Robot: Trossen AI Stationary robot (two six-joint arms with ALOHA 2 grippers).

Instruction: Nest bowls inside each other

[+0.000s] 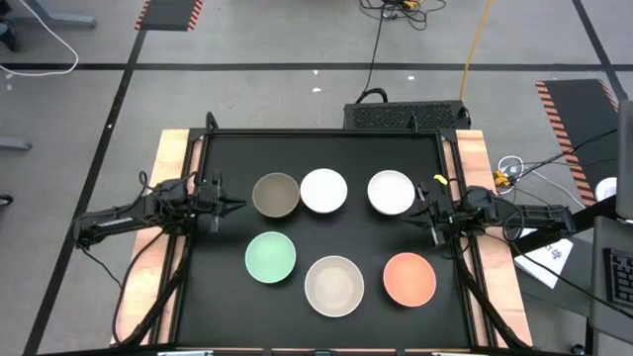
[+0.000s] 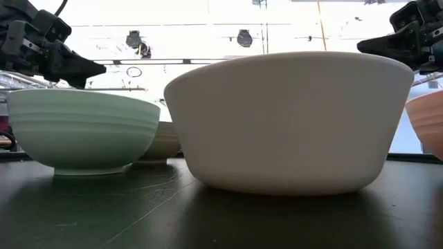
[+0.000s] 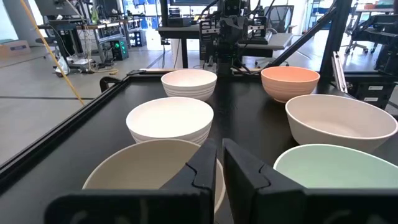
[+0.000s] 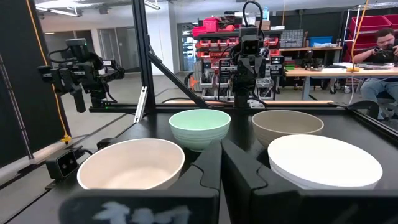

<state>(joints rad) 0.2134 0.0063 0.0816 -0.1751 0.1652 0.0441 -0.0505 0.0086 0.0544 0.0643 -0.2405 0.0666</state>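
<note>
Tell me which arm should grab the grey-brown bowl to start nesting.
Left. The left pincer hovers just beside the grey-brown bowl, nothing between them. The right pincer sits across the table by a white bowl, with another white bowl in its way.

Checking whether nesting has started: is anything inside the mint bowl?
No. The mint bowl is empty in the high view, showing only its own green inside. No other bowl sits in it; whatever lies beneath it is hidden.
</note>
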